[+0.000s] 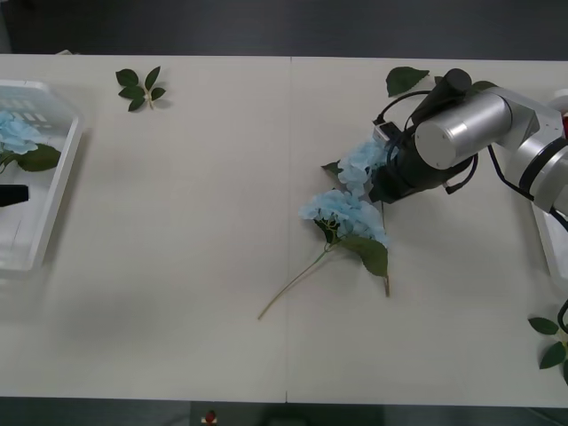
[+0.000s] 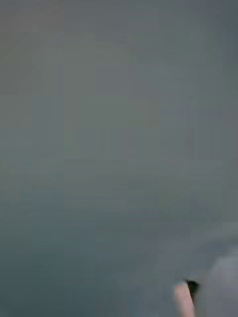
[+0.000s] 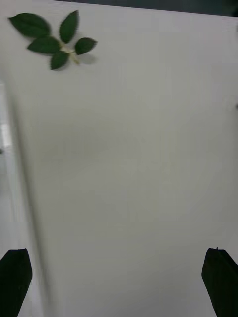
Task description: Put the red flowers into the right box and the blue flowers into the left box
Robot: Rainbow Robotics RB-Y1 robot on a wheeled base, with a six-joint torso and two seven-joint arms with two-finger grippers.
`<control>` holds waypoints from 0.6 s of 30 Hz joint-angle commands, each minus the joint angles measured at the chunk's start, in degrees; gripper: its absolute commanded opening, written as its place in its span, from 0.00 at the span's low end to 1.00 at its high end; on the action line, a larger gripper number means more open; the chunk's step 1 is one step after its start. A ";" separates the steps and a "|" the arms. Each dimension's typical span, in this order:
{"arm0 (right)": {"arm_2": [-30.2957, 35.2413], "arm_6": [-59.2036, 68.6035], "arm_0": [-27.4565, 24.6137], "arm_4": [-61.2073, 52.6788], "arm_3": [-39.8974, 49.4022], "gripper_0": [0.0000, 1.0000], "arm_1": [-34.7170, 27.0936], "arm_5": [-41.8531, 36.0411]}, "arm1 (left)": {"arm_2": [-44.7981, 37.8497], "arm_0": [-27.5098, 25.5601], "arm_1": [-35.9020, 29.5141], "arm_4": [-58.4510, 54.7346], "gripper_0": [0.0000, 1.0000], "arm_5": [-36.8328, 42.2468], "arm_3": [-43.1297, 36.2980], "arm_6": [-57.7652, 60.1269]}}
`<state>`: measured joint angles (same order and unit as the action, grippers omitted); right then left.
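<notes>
On the pale bench, the right arm reaches in from the right edge, and its right hand is down at a blue hydrangea head right of centre; the hand's tip is buried behind the bloom and the wrist housing, so whether it is spread or clamped cannot be told. The right wrist view is a grey blur and settles nothing. A second of the blue flowers lies flat just in front of the first, nearly touching it, its thin stem running toward the near edge and a broad green leaf beside the bloom. A third blue head rests inside the left box, the white tray at the bench's far left, with a dark leaf beside it. The left hand hangs beside the tray rim with its black fingers spread wide at the two corners of its wrist view, bare bench between them. A loose leaf sprig lies near the back edge, well apart from the blooms. Part of a pale tray, probably the right box, shows at the right edge under the arm, and more green leaves lie near the front right corner.
</notes>
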<state>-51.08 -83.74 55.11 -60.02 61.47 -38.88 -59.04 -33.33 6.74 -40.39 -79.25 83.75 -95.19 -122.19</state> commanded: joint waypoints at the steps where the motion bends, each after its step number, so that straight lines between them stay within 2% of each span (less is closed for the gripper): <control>1: 1.51 -0.37 1.58 0.08 -0.74 0.72 1.44 1.39 | 9.25 1.52 -1.35 -8.47 1.00 -5.53 -2.72 -2.35; 7: 1.42 -1.07 1.50 -0.01 -0.83 0.64 1.53 1.39 | 21.90 1.61 -1.35 -15.50 1.00 -17.04 -3.68 -4.37; 10: 1.51 -1.51 1.50 -0.10 -0.83 0.51 1.61 1.39 | 27.44 1.52 -1.09 -18.75 1.00 -22.05 -3.77 -8.24; 11: 1.42 -1.60 1.50 -0.10 -0.83 0.43 1.61 1.39 | 29.81 1.61 -0.30 -19.89 1.00 -23.90 -3.77 -10.08; 14: 1.42 -1.86 1.06 0.08 -0.91 0.29 1.70 1.56 | 33.15 1.70 2.16 -22.18 1.00 -25.22 -3.77 -12.89; 16: 1.42 -2.13 0.88 0.17 -0.91 0.23 1.70 2.00 | 34.82 2.14 3.83 -23.76 1.00 -25.48 -3.51 -14.21; 18: 1.51 -2.13 0.70 0.26 -0.91 0.21 1.70 2.00 | 35.79 2.58 4.80 -24.11 1.00 -25.48 -3.60 -14.83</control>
<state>-49.85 -83.86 55.10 -59.92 60.04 -37.53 -57.63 2.95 6.94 -36.89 -102.49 58.69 -96.95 -134.97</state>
